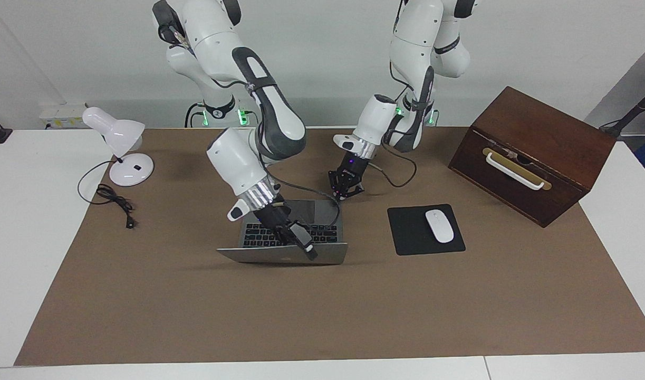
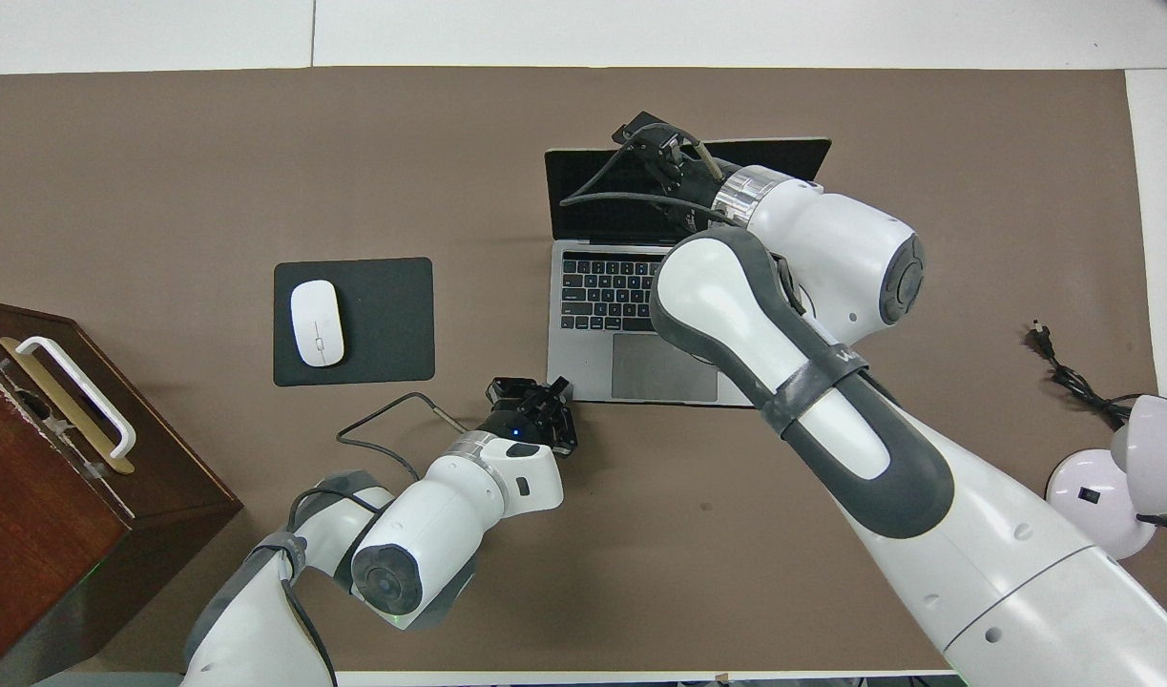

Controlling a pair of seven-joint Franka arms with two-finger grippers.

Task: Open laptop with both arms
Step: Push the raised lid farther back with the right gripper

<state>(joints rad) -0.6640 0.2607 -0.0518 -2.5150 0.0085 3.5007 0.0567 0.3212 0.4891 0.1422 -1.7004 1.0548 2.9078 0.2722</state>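
The silver-grey laptop (image 1: 259, 256) (image 2: 664, 367) lies in the middle of the brown mat with its lid raised, keys and trackpad showing. My right gripper (image 1: 306, 247) (image 2: 661, 151) reaches over the keyboard and sits at the lid's top edge, one finger down the lid's outer face, its jaws open. My left gripper (image 1: 346, 192) (image 2: 550, 391) is low at the corner of the laptop's base nearest the robots, toward the left arm's end. Its fingertips meet and hold nothing. Whether they touch the base I cannot tell.
A black mouse pad (image 1: 406, 237) (image 2: 392, 324) with a white mouse (image 1: 439, 226) (image 2: 316, 322) lies beside the laptop toward the left arm's end. A wooden box (image 1: 533, 153) (image 2: 30, 477) stands past it. A white desk lamp (image 1: 119, 142) (image 2: 1117, 477) and its cable (image 1: 114, 200) are at the right arm's end.
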